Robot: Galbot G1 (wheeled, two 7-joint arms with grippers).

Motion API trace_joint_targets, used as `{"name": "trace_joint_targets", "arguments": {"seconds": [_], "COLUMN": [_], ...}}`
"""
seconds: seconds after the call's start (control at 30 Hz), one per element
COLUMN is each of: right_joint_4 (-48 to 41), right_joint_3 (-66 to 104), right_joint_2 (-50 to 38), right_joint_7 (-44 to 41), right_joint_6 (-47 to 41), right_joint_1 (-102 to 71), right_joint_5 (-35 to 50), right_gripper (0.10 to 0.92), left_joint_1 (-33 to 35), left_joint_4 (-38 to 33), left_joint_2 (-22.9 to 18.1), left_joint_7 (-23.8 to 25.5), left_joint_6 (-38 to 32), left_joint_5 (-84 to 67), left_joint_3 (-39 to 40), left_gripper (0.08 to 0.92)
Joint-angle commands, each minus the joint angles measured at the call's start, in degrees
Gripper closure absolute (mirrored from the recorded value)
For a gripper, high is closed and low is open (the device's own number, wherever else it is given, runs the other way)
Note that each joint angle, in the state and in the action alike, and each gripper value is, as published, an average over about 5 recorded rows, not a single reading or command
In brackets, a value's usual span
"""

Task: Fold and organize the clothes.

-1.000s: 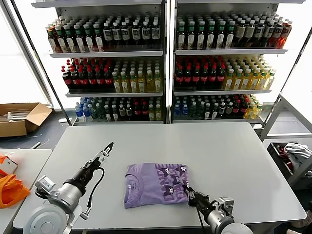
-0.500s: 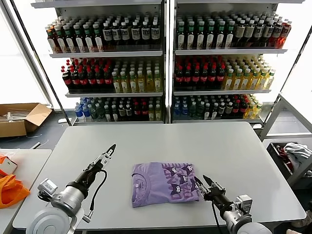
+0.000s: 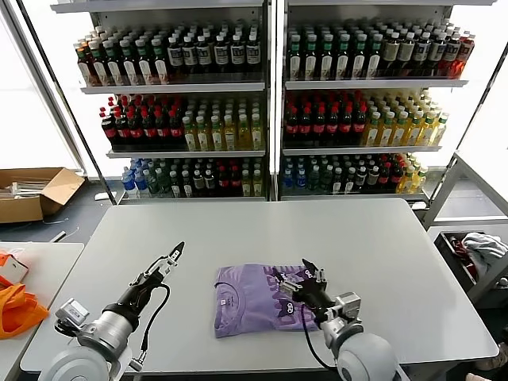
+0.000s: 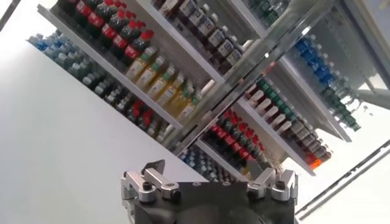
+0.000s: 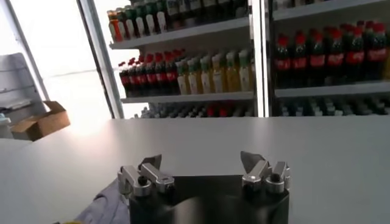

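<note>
T-shirt [image 3: 258,298] folded, right claw [image 3: 311,274] spread above

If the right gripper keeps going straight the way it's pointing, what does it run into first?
Probably nothing close: the open right gripper sits over the folded T-shirt, aimed across bare table toward the drink shelves. Its tilt is hard to judge.

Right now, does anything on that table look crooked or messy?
Nothing much. The lavender T-shirt lies folded flat on the grey table, only slightly askew to the edge. The right tool hangs open over it.
</note>
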Motion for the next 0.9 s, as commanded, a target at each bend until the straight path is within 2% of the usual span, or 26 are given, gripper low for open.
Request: {"name": "trace_joint_targets", "arguments": {"seconds": [0.03,0.2,0.4,0.53,0.7,0.9], "right_joint_4": [-15.3,-18.7,-15.6,-8.4,5.7,11.3], "right_joint_3": [-15.1,-13.7,-12.3,-10.4,-2.1,18.1], "right_joint_2": [8.4,7.1,5.5,4.5,1.6,-2.5], "right_joint_7": [3.2,3.4,2.9,2.9,0.2,-8.8], "right_joint_6": [-3.2,-3.1,-3.3,0.2,6.1,13.1], "right_joint_1": [13.4,10.7,9.6,8.7,5.1,-6.5], "right_joint_5": [-10.7,-13.4,-13.3,-12.4,-9.1,-8.9], "right_gripper": [0.204,0.202,0.203,0.203,0.203,0.203], "left_joint_1": [2.8,3.7,2.5,1.3,1.2,2.3], "left_joint_4": [-0.3,0.4,1.2,1.1,1.0,1.3], "left_joint_2": [0.2,0.6,1.0,1.0,1.2,1.5], "left_joint_7": [1.8,2.9,2.8,2.6,2.8,5.4], "left_joint_6": [0.0,-0.1,-0.1,0.0,0.0,-0.8], "left_joint_5": [1.4,1.4,1.5,1.7,1.9,4.0], "left_joint_3": [-2.0,-3.2,-2.7,-1.8,-1.9,-3.9], "left_gripper": [0.177,0.177,0.177,0.177,0.177,0.177]}}
